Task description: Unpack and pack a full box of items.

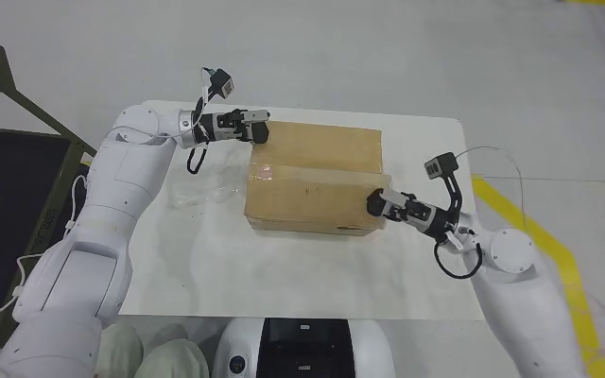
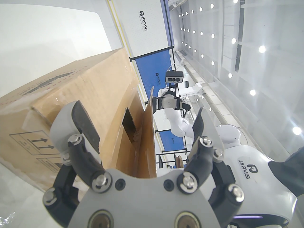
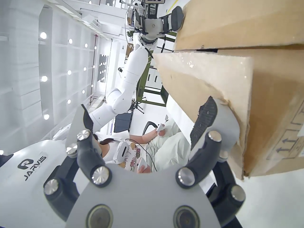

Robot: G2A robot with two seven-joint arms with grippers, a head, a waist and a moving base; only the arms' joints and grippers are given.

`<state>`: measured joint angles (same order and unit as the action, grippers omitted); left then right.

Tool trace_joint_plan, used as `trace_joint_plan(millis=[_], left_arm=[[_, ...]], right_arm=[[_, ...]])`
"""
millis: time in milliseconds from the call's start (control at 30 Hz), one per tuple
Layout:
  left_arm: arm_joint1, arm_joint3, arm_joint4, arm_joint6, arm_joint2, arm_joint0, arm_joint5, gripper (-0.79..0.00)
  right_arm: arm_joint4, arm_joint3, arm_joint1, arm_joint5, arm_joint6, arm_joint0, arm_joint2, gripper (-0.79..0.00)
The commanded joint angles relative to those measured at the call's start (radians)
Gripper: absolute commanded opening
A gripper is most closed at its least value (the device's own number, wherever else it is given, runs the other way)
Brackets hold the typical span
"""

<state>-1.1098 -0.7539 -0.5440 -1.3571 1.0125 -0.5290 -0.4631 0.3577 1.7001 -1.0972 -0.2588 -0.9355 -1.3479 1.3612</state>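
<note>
A brown cardboard box (image 1: pixel 317 180) lies across the middle of the white table (image 1: pixel 189 274). Its near top flap (image 1: pixel 317 194) is lifted a little along the centre seam, and the far flap (image 1: pixel 321 146) lies flat. My left gripper (image 1: pixel 257 128) is at the box's far left corner and is open (image 2: pixel 140 124). The raised flap edge (image 2: pixel 148 141) shows between its fingers. My right gripper (image 1: pixel 378 203) is at the box's right end, open (image 3: pixel 144 119). One finger (image 3: pixel 206 117) rests against the corner of the lifted flap (image 3: pixel 201 77). What the box holds is hidden.
A crumpled sheet of clear plastic (image 1: pixel 198 194) lies on the table left of the box. A dark cart (image 1: pixel 33 180) stands beyond the table's left edge. Bare table runs along the front, near side.
</note>
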Motion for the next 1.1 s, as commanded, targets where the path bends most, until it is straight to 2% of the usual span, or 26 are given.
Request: trace_joint_plan(millis=[0,500,1067], left_arm=[[0.0,0.0,0.0,0.0,0.0,0.0,0.0,0.0],[0.0,0.0,0.0,0.0,0.0,0.0,0.0,0.0],[0.0,0.0,0.0,0.0,0.0,0.0,0.0,0.0]], right_arm=[[-0.019,-0.01,-0.001,0.002,0.016,0.018,-0.01,0.0],[-0.041,-0.13,-0.017,0.017,0.138,0.119,-0.067,0.0],[-0.04,-0.212,-0.019,0.053,0.168,0.148,-0.068,0.0]])
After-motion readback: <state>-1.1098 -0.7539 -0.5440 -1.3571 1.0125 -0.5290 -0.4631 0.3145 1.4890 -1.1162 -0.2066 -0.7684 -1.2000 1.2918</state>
